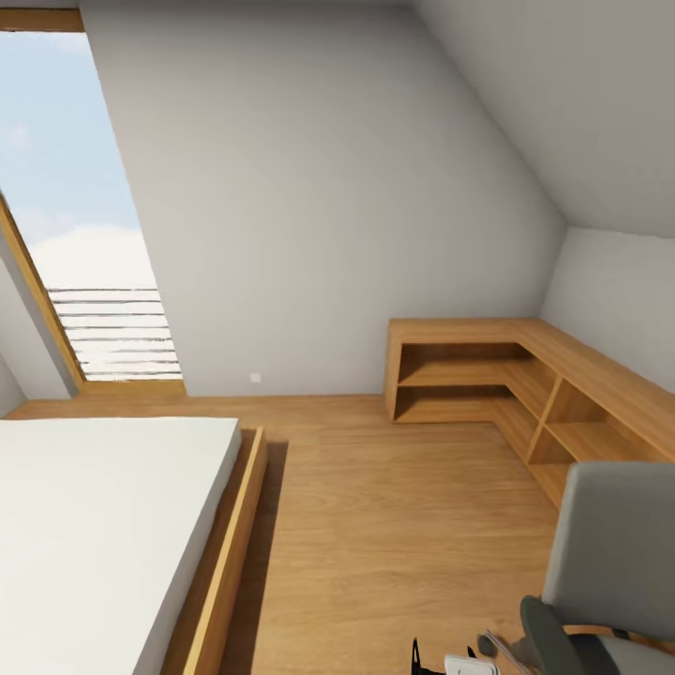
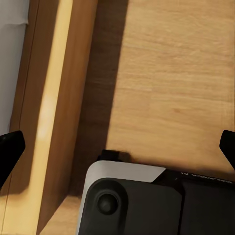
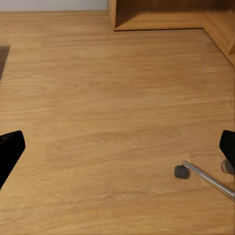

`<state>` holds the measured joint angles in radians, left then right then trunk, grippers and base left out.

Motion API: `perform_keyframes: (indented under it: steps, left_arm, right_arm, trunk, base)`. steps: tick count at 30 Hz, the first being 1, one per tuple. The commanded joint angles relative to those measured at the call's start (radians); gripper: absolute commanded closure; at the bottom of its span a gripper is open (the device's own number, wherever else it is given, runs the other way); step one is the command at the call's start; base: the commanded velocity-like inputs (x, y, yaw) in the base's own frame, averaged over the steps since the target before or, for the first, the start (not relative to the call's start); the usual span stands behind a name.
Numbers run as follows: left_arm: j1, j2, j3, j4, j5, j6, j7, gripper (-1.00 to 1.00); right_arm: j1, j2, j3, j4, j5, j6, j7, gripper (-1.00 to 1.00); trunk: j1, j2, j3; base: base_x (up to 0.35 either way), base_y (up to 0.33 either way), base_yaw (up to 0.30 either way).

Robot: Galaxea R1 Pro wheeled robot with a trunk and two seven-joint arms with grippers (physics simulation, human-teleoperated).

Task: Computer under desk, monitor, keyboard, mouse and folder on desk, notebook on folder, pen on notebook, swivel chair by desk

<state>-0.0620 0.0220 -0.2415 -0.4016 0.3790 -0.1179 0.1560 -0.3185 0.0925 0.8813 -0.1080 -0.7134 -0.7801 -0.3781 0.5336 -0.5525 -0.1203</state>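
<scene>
The grey swivel chair (image 1: 614, 553) stands at the lower right of the head view, its backrest on the far side and its seat cut off by the frame edge. One chrome leg (image 3: 208, 178) with a grey castor (image 3: 181, 171) shows on the wooden floor in the right wrist view. My right gripper (image 3: 117, 149) hangs open over bare floor, short of that castor. Beside the bed frame (image 2: 54, 117), my left gripper (image 2: 117, 147) is open above the floor with nothing between its fingers. The desk, computer, monitor, keyboard, mouse, folder, notebook and pen are out of view.
A low bed with a white mattress (image 1: 103, 525) fills the left. A light-wood corner shelf unit (image 1: 506, 375) runs along the far and right walls. A tall slanted window (image 1: 84, 216) is at the far left. My own base (image 2: 147, 200) sits below the left gripper.
</scene>
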Motion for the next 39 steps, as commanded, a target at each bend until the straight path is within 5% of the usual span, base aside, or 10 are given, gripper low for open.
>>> perform_keyframes:
  steps: [1, 39]
  left_arm:
    - [-0.001, 0.001, -0.009, 0.0, 0.008, -0.003, 0.007, -1.0]
    - [-0.001, 0.001, -0.007, 0.0, 0.008, -0.004, 0.007, -1.0]
  right_arm:
    - [-0.001, 0.0, 0.008, 0.0, -0.001, -0.001, -0.009, -1.0]
    - [-0.001, 0.0, 0.008, 0.0, 0.0, -0.001, -0.01, -1.0]
  trunk:
    - [0.001, -0.002, -0.002]
    - [0.001, -0.002, -0.002]
  base:
    - [0.227, 0.0, -0.001]
    - [0.281, 0.0, 0.0]
